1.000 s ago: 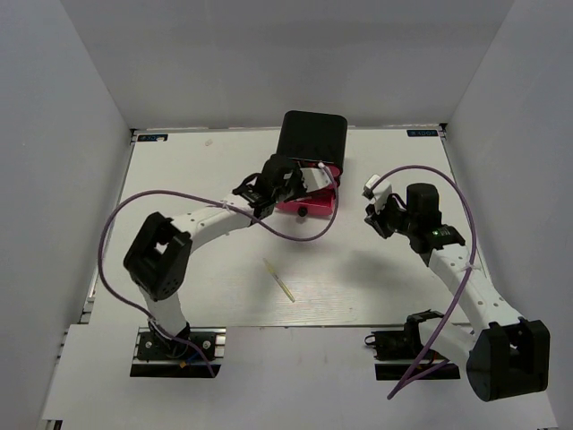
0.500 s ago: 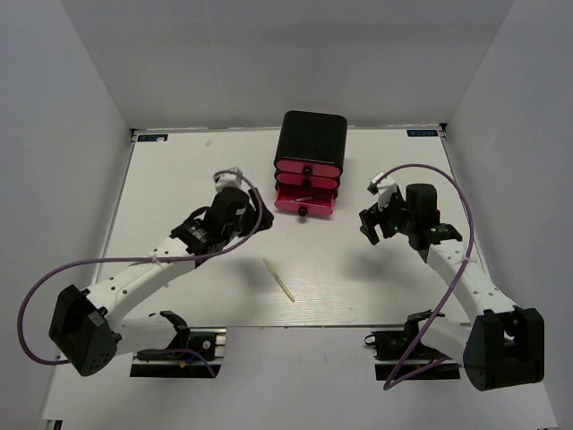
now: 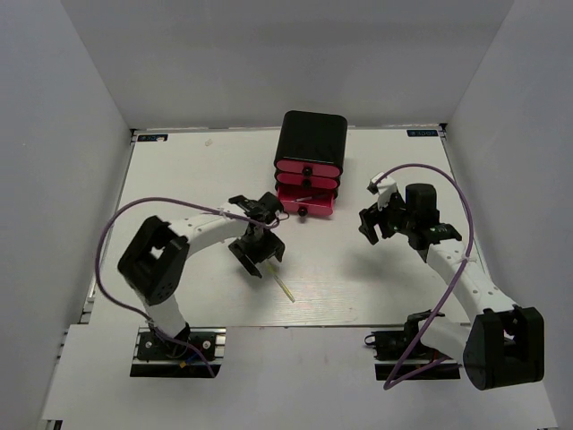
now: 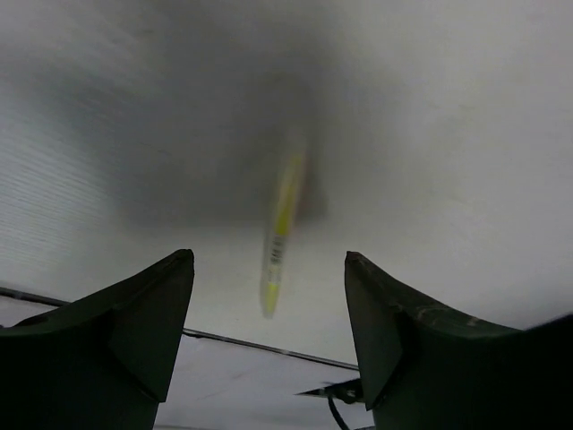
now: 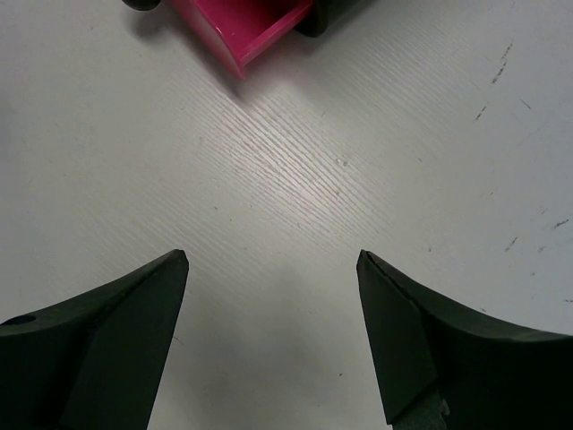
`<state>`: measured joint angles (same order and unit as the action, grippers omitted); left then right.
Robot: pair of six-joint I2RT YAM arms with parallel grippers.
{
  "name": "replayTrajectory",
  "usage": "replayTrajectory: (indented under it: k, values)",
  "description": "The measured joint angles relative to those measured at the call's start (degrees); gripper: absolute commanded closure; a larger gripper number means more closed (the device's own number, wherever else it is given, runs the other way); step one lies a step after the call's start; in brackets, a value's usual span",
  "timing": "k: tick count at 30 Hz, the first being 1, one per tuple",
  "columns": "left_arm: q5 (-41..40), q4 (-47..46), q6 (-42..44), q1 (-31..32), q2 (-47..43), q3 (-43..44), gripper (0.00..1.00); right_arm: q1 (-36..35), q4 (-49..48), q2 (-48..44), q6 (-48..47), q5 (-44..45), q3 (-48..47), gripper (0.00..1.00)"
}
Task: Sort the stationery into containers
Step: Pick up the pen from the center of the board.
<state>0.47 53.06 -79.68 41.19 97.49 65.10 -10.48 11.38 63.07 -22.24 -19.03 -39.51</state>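
Top external: high, behind the arm bases, tilted down and forward; whole worktop (image 3: 179,170) in frame.

Left wrist: close, aimed down past the left gripper (image 4: 267,258). Badly blurred, apparently on the yellow stick (image 4: 279,235); yellow stick (image 3: 286,291) also shows from above.

Right wrist: close, down past the right gripper (image 5: 270,258). The pink drawer (image 5: 240,25) corner is shared with the top view's pink drawer (image 3: 304,204).

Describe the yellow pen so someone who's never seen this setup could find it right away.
Start at the black cabinet with pink drawers at the table's far side and come toward the near edge. The yellow pen lies flat under the left arm's open fingers. It is the only pen out on the bare table, thin and pale.
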Motion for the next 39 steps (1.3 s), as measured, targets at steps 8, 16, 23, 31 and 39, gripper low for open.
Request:
replayTrajectory:
  k: [8, 16, 23, 31, 39]
  values:
    - [2.0, 4.0, -1.2, 1.8, 5.3, 0.2, 0.27, 0.0, -0.4, -1.3, 0.1, 0.0, 1.1, 0.19]
    - [1.6, 1.9, -0.7, 2.0, 8.0, 1.2, 0.43, 0.1, -0.8, -1.3, 0.7, -0.2, 1.2, 0.19]
    - [3.5, -2.5, 1.5, 2.9, 8.7, 1.4, 1.00, 0.5, -0.9, -1.3, 0.8, -0.2, 1.2, 0.19]
    - [3.3, -4.2, 6.7, 3.7, 8.5, 1.7, 1.00, 0.8, -0.9, -1.3, 0.9, -0.5, 1.2, 0.19]
    - [0.7, -22.4, 26.8, 4.3, 3.6, 1.7, 1.00, 1.0, -0.9, -1.3, 0.9, -0.7, 1.2, 0.19]
